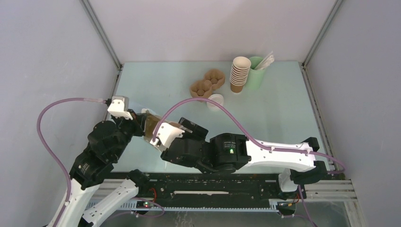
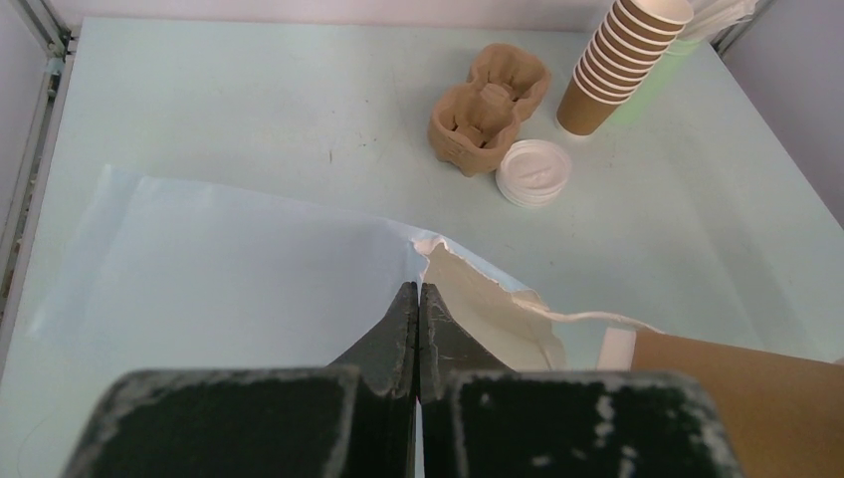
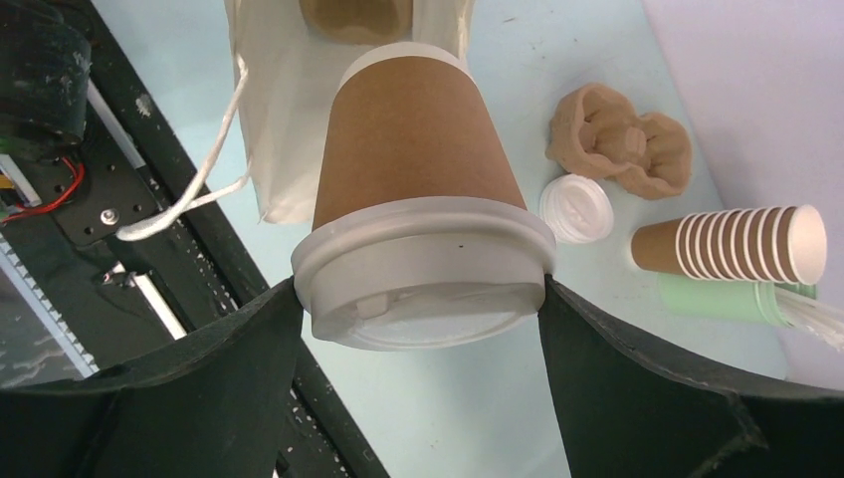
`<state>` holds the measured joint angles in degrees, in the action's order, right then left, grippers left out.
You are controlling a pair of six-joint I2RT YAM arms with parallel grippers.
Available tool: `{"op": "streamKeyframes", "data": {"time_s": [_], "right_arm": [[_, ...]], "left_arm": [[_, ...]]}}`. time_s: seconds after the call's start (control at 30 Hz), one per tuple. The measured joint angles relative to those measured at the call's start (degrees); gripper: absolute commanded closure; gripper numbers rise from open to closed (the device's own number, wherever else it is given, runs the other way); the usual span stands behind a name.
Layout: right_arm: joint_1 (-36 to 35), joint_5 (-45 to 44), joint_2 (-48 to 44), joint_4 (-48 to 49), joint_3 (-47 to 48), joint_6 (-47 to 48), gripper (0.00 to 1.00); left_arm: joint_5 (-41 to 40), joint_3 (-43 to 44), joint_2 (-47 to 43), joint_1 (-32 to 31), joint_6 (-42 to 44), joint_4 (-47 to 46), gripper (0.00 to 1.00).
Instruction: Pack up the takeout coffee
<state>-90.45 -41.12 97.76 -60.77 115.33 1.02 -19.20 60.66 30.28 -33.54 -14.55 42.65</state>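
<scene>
The takeout coffee (image 3: 413,149), a brown paper cup with a white lid (image 3: 428,269), lies on its side in the air. My right gripper (image 3: 423,299) is shut on it, one finger against each side of the lid. The cup's base points at the mouth of a white paper bag (image 3: 289,119). My left gripper (image 2: 418,291) is shut on the bag's (image 2: 249,289) upper edge and holds the mouth (image 2: 488,314) lifted. In the top view both grippers meet at the bag (image 1: 150,124) in the near left part of the table.
A brown pulp cup carrier (image 1: 207,84) and a loose white lid (image 1: 215,100) lie at the table's middle back. A stack of lidless brown cups (image 1: 239,73) and a pale green cup of sticks (image 1: 257,71) stand to the right of them. The bag's string handle (image 3: 199,189) hangs near the black front rail.
</scene>
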Motion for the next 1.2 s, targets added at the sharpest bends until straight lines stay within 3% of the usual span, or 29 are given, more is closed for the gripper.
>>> {"op": "streamKeyframes", "data": {"time_s": [0.47, 1.0, 1.2], "right_arm": [[0.8, 3.0, -1.3, -2.6, -2.7, -2.7, 0.34], [-0.9, 2.9, -2.2, -13.8, 1.1, -1.1, 0.35], [-1.8, 3.6, -1.0, -18.6, 7.3, -1.6, 0.35]], "left_arm": [[3.3, 1.2, 2.3, 0.0, -2.6, 1.2, 1.00], [24.1, 1.9, 4.2, 0.0, -11.1, -1.2, 1.00], [26.0, 1.4, 4.0, 0.0, -13.5, -2.9, 1.00]]}}
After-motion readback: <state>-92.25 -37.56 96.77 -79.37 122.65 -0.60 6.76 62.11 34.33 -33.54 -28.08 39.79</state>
